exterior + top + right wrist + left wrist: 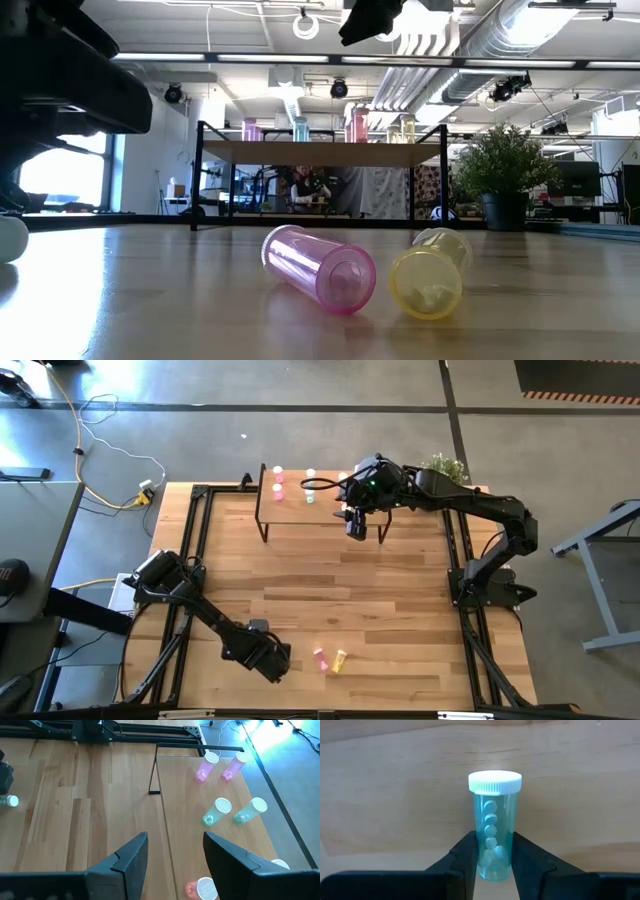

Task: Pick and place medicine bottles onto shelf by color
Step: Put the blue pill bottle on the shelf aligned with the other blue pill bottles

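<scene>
A green bottle (492,830) with a white cap lies on its side near the table's front edge, and my left gripper (493,840) is shut on it. The high view shows only that gripper (272,660), which covers the bottle. To its right, a pink bottle (320,658) and a yellow bottle (340,660) lie on their sides. The shelf (330,510) stands at the far edge and carries upright pink (206,766), green (216,812) and red-orange (200,890) bottles. My right gripper (175,855) hangs open above the shelf's right part. My left gripper pinches the green bottle's body near its bottom end (492,862) between its two fingers. The fingers come from above, pointing down, and lie across the bottle. The bottle lies on its side on the table, with its cap end (495,781) sticking out past the fingertips.
The black frame rails (200,530) run along the table's left, right and far sides. A potted plant (445,465) stands to the right of the shelf. Bare wood lies between the shelf and the fallen bottles.
</scene>
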{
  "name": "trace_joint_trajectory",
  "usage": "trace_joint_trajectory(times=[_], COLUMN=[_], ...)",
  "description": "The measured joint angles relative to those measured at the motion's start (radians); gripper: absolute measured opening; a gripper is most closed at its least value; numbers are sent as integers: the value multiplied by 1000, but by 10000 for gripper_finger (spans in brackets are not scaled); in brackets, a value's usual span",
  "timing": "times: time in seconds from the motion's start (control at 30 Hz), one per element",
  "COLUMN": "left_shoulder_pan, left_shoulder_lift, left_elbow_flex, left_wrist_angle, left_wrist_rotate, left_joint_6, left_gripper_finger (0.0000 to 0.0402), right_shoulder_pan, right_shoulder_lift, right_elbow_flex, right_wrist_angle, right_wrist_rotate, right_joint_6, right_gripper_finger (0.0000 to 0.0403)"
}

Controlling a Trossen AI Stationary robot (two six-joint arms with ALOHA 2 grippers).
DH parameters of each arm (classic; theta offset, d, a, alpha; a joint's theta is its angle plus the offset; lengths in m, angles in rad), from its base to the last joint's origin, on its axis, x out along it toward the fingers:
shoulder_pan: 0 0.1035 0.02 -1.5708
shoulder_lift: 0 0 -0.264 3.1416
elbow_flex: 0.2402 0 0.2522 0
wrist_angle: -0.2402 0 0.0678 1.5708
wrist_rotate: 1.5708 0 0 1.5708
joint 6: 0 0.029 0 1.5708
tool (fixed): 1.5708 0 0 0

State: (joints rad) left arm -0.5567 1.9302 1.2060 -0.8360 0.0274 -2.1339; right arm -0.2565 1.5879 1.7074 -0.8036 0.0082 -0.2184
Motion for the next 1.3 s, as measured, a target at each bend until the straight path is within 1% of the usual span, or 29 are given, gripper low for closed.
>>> trace_joint_trajectory(times=[0.2,0.23,0.33,0.43,0.5,0.67,0.77,0.83,0.93,1.03,1.13,1.2,1.27,1.3], left_shoulder_pan=[-1,-2,-4,2,9,38,69,96,143,198,261,306,352,377], left_shoulder_lift=[-10,-15,-55,-94,-128,-221,-283,-324,-383,-438,-482,-499,-522,-526], left_elbow_flex=[-3,-3,-3,-2,-2,-2,-2,-2,-1,-1,-1,2,-2,0], left_wrist_angle=[22,30,38,48,60,72,95,110,137,185,249,329,352,394], left_wrist_rotate=[-8,-21,-104,-233,-336,-567,-664,-710,-760,-784,-781,-773,-743,-723], left_joint_6=[78,87,126,187,235,442,596,691,848,1021,1197,1313,1420,1470], left_gripper_finger=[95,96,96,95,95,96,97,97,97,97,97,97,97,97], right_shoulder_pan=[3,5,15,28,31,32,32,32,35,35,35,33,27,23], right_shoulder_lift=[-5,-6,-6,-7,-6,-6,-6,-6,-6,-6,-6,-6,-6,-6], right_elbow_flex=[0,8,54,94,125,149,148,144,143,143,143,143,143,143], right_wrist_angle=[-1,-13,-71,-113,-147,-161,-159,-165,-154,-110,-51,-20,23,36], right_wrist_rotate=[0,0,0,-12,-49,-214,-309,-356,-401,-416,-420,-420,-422,-429], right_joint_6=[6,14,27,40,63,90,91,90,81,61,37,12,-10,-24], right_gripper_finger=[181,181,181,181,181,181,181,181,181,181,181,181,181,181])
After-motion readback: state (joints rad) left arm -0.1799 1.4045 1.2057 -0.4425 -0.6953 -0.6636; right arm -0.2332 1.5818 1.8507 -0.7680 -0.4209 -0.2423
